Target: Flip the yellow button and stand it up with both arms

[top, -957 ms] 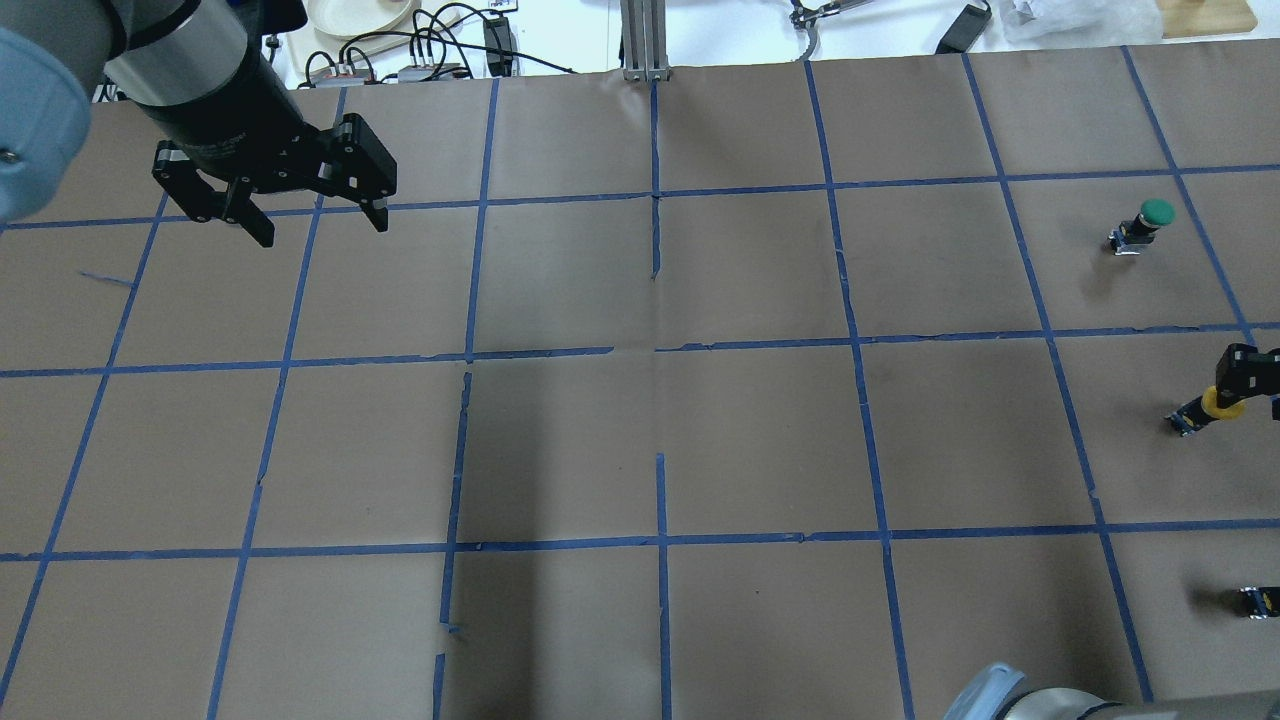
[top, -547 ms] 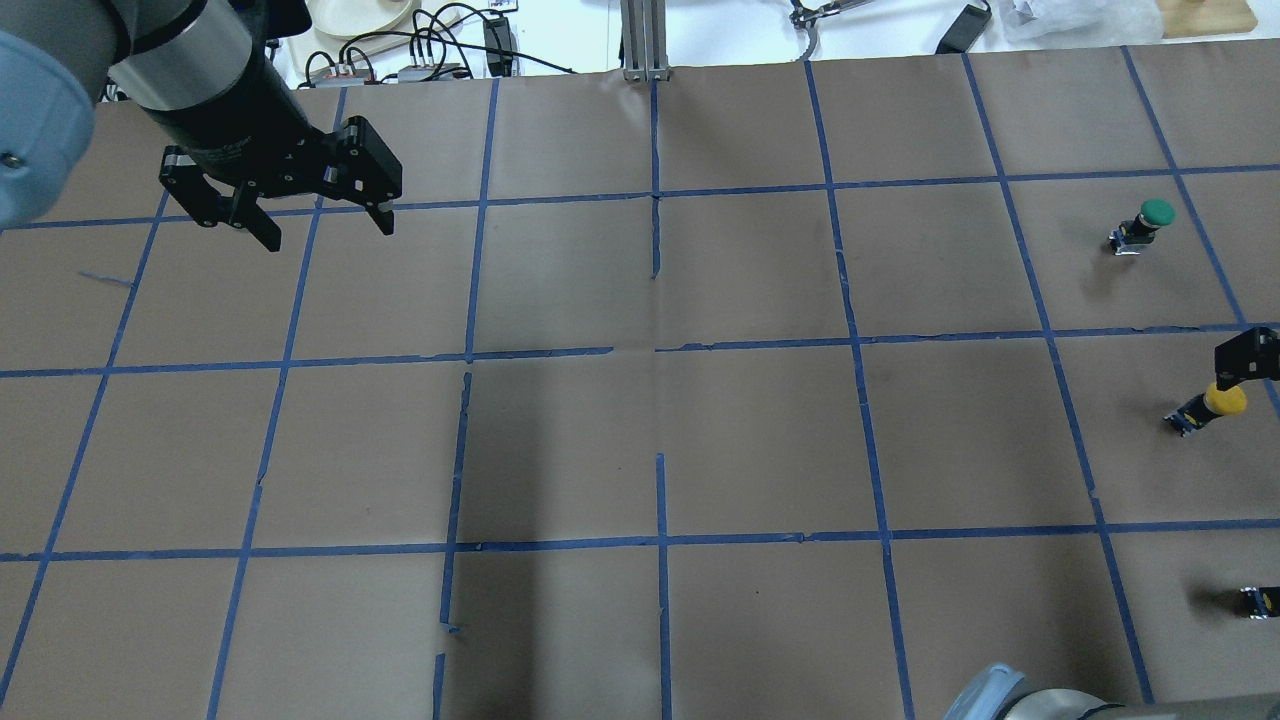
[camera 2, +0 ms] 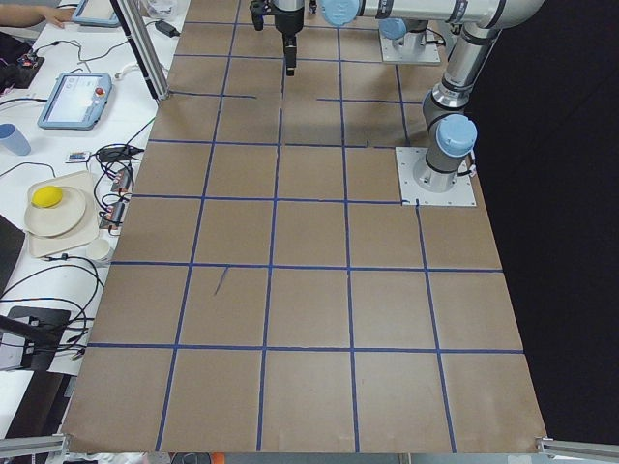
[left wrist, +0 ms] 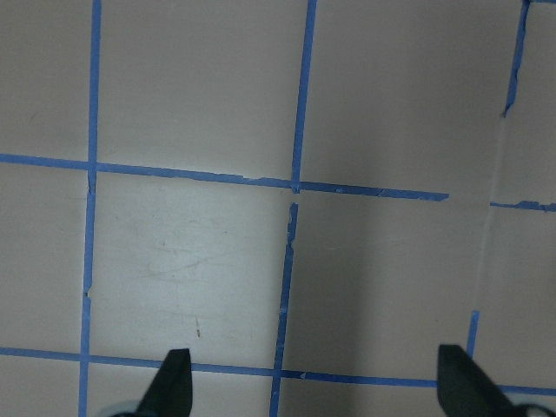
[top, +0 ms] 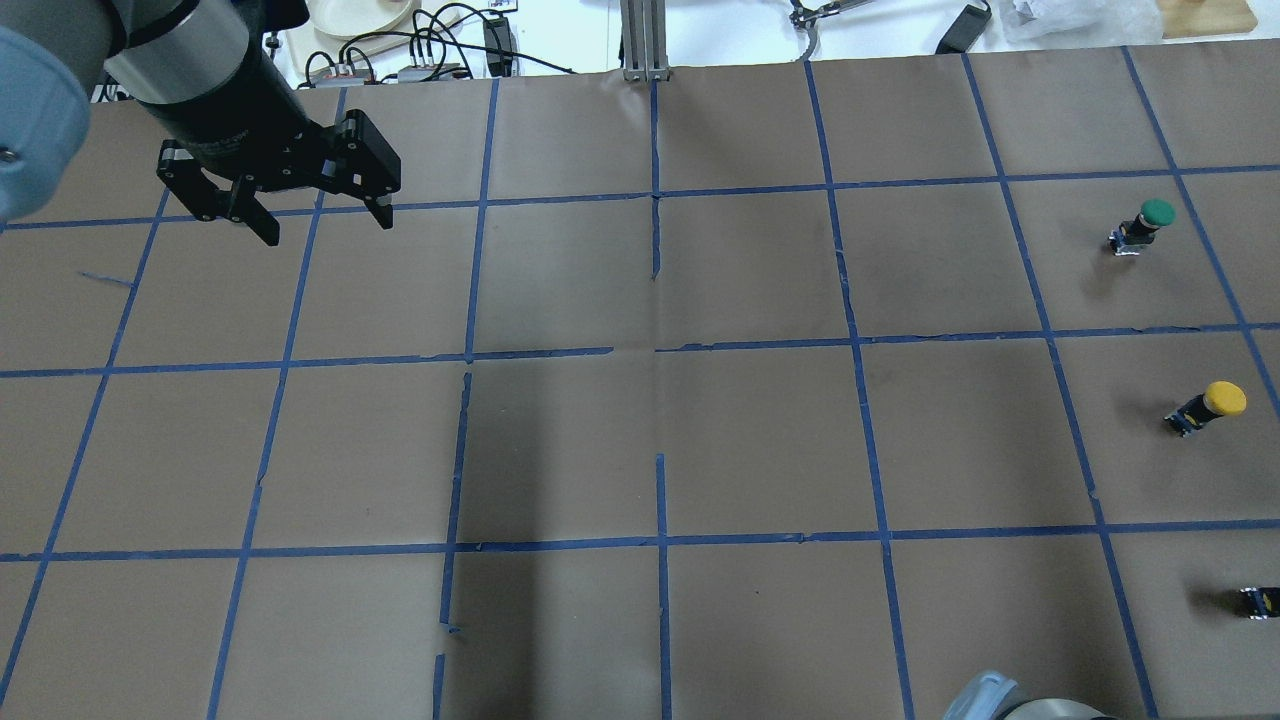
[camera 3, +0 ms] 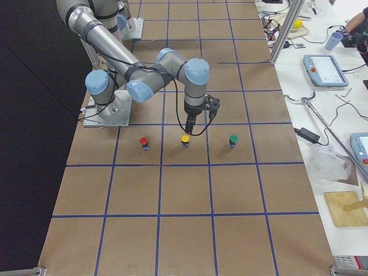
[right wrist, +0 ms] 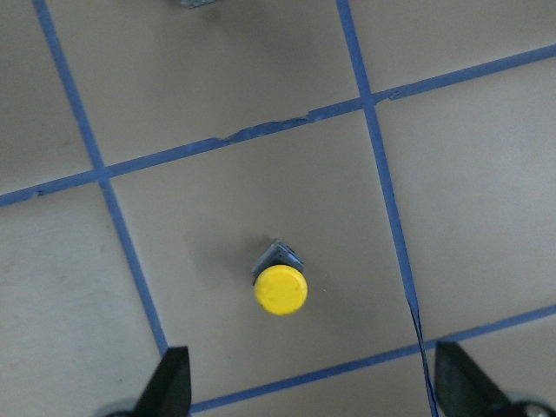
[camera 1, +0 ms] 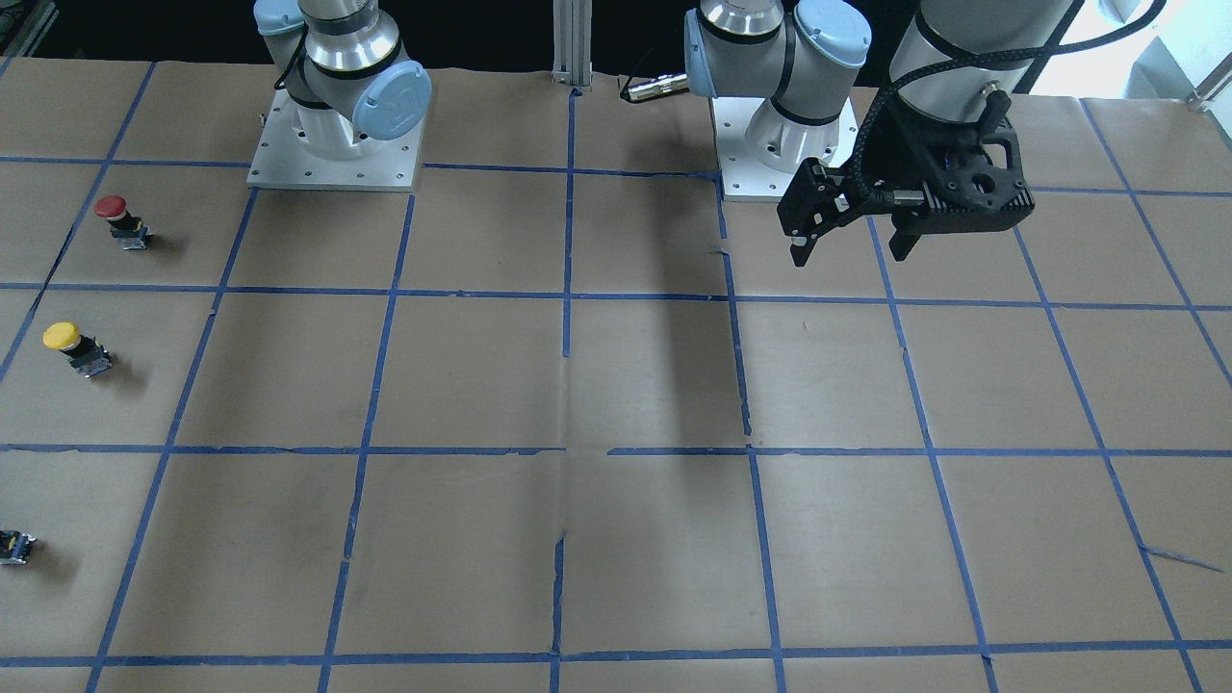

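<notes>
The yellow button [top: 1210,405] stands upright on its black body near the table's right edge. It also shows in the front view [camera 1: 72,346], the right side view [camera 3: 185,140] and the right wrist view [right wrist: 281,289]. My right gripper [right wrist: 313,391] is open and empty, up above the button and clear of it. It also shows in the right side view [camera 3: 191,125] but is outside the overhead view. My left gripper [top: 325,230] is open and empty, hovering over the far left of the table. It also shows in the front view [camera 1: 852,255] and the left wrist view [left wrist: 313,391].
A green-capped button [top: 1148,222] stands beyond the yellow one. A red-capped button [camera 1: 120,219] stands on its robot side. Its dark body shows at the overhead view's right edge. Cables and a plate [top: 360,15] lie beyond the table's far edge.
My right gripper has let go of the yellow button's cap and risen out of the overhead view. The button stays standing. The left gripper has barely moved.
</notes>
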